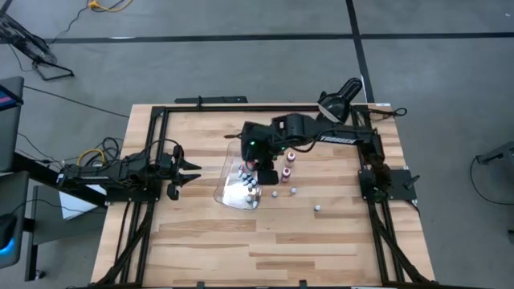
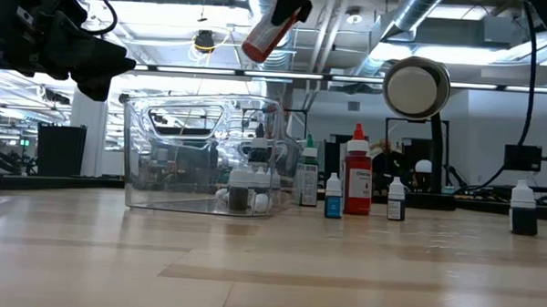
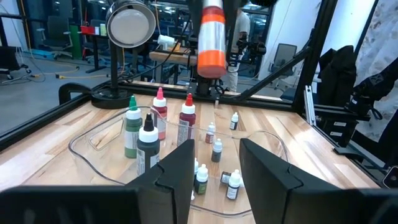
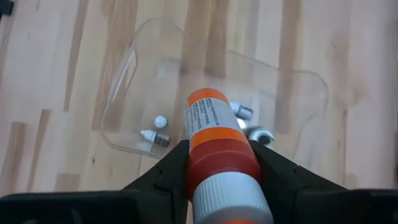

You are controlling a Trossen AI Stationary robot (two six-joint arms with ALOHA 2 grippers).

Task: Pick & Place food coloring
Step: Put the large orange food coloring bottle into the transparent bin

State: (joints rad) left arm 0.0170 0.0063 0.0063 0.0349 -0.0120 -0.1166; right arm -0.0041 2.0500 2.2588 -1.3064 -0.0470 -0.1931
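1. My work surface is a light wooden plank table (image 1: 209,241) inside a black frame.
2. A clear plastic tray (image 1: 228,186) sits near its middle, small dropper bottles lying inside.
3. Just beside the tray stand more food coloring bottles (image 2: 358,171), some tall, some tiny.
4. One small dark bottle (image 2: 523,208) stands apart.
5. A black round lamp (image 1: 337,98) stands at the far edge.

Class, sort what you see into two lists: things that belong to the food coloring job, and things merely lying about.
Part of the job:
- orange bottle held in the right gripper above the clear tray
- small bottles in the tray
- bottles standing on the table

Lying about:
- round black lamp
- left gripper, waiting at the table's left edge
- cables
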